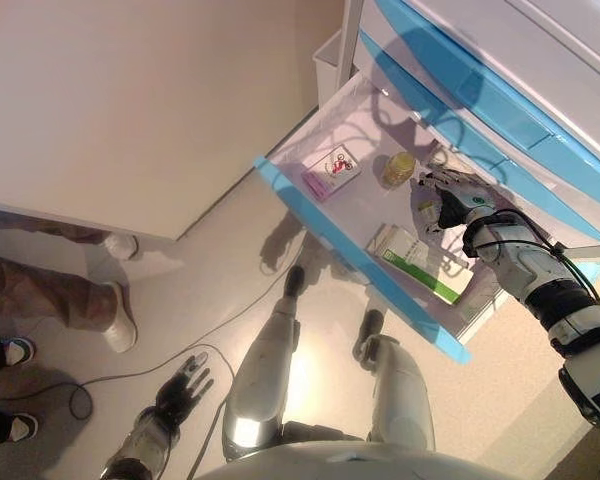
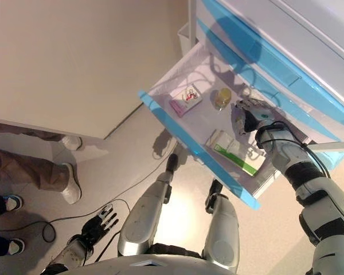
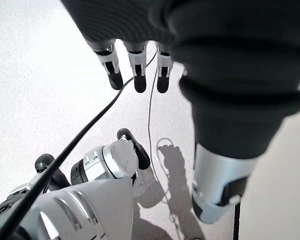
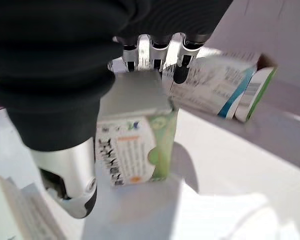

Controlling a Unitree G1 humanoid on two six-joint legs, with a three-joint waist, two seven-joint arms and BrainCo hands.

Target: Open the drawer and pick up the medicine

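The small medicine box (image 4: pixel 137 137) stands upright in the open drawer (image 1: pixel 320 215), its long axis vertical. In the right wrist view it sits directly under the right hand (image 1: pixel 442 195), between the thumb and the open fingers (image 4: pixel 152 57) above its top: not yet grasped, with the box not visibly clear of the drawer floor. Around it lie a flat carton (image 1: pixel 332 170), a yellowish round jar (image 1: pixel 399 167), a long green-and-white carton (image 1: pixel 420 262) and, just past the fingers, a tilted white box (image 4: pixel 225 85). The left hand (image 1: pixel 183 385) hangs low near the floor, fingers relaxed, well apart. Lift calls for straight upward travel; the neighbouring box could be clipped.
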